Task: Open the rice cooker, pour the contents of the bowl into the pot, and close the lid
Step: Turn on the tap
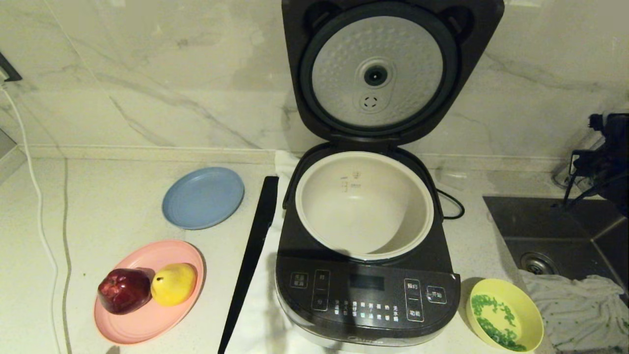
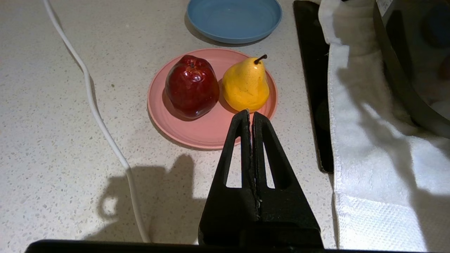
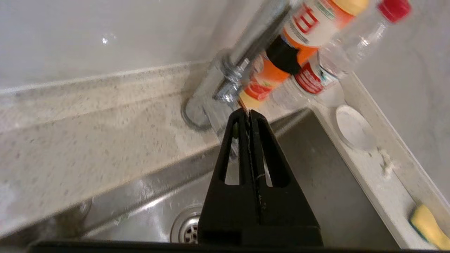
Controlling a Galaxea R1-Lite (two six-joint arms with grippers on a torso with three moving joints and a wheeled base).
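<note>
Both sets of jaws are pressed together and holding nothing, so you're starting the pour step from scratch. The right gripper [image 3: 249, 114] is hanging over the sink [image 1: 550, 231] at the far right, nose toward the faucet [image 3: 242, 56]; the left gripper [image 2: 250, 116] sits low over the counter on the near left, pointing at the pink plate [image 2: 211, 135].

Biggest thing first: the rice cooker [image 1: 366, 275] is in the middle with the lid [image 1: 388, 69] swung fully up against the back wall, so the opening part looks done. The pot [image 1: 363, 206] is exposed and looks empty.

What you care about is the bowl [image 1: 506, 314]. It's at the near right, just beside the cooker's front right corner, upright, with the contents [image 1: 491, 314] lying in a green arc inside. From the right gripper it's nearer to you and a bit left, with the sink's near edge and a crumpled cloth [image 1: 575, 300] close by. The left arm would have to reach across the whole cooker, so I'd say the right arm is your pick. Round bowl, so no long axis to line up; just open up and take the rim.
</note>
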